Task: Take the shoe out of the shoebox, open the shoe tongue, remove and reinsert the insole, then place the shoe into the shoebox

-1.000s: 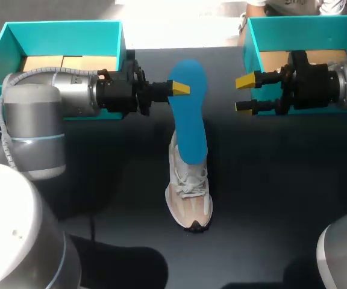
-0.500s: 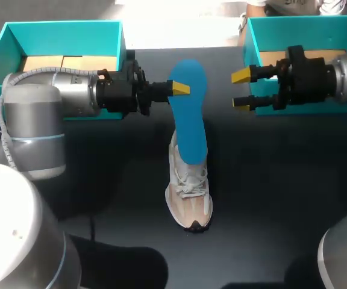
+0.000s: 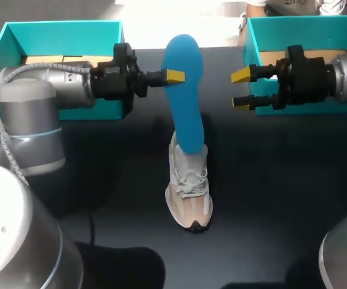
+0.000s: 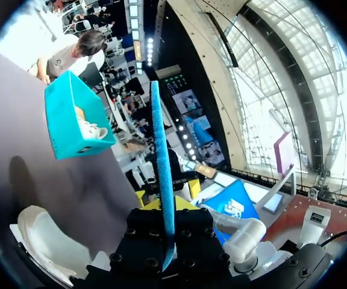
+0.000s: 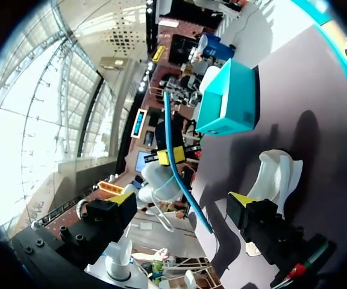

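the shoe (image 3: 188, 192), a pale beige and white lace-up trainer with a rounded toe, lay on the dark matte table (image 3: 282, 198) with its toe toward the near edge. the insole (image 3: 182, 96), a flat, smooth blue strip with a rounded far end, rose out of the shoe's opening and leaned away toward the far edge. seen edge-on in the left wrist view, it was thin and slightly curved. the left gripper (image 3: 175, 76) pinched the insole's upper part between its yellow tips. the right gripper (image 3: 241, 90) hung apart from the insole, over the table, with its fingers spread and nothing between them. at the far corners stood two open rectangular teal boxes, the left shoebox (image 3: 59, 36) and the right shoebox (image 3: 306, 30), each with a cardboard-brown inside.
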`<state>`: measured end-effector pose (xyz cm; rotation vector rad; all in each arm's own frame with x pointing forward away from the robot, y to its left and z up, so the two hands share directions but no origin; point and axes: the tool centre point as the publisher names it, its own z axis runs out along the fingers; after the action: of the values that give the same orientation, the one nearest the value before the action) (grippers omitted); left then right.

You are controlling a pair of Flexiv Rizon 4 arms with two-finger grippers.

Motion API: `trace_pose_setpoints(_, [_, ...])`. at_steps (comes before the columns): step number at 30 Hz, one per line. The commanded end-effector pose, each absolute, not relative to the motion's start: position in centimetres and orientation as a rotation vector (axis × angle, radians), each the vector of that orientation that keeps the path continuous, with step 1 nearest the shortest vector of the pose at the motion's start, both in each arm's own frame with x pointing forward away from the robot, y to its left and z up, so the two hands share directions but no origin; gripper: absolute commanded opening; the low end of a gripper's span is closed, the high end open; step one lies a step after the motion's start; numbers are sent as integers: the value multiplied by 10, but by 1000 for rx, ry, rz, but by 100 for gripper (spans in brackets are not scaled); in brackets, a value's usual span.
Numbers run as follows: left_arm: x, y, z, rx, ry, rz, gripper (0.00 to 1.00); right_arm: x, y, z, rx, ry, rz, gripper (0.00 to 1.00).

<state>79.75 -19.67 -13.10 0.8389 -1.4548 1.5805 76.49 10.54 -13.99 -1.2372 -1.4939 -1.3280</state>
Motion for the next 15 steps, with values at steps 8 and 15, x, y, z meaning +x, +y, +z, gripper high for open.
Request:
trace_pose_setpoints(8, [805,-184,-107,-119,-2243,2359,0,766,107,-140,-1238,-1495,-1327,100])
trace_pose_setpoints(15, [806,-185,-106,-119,-2214,2403,0,766,107,-140,-1238,-1495,-1327,100])
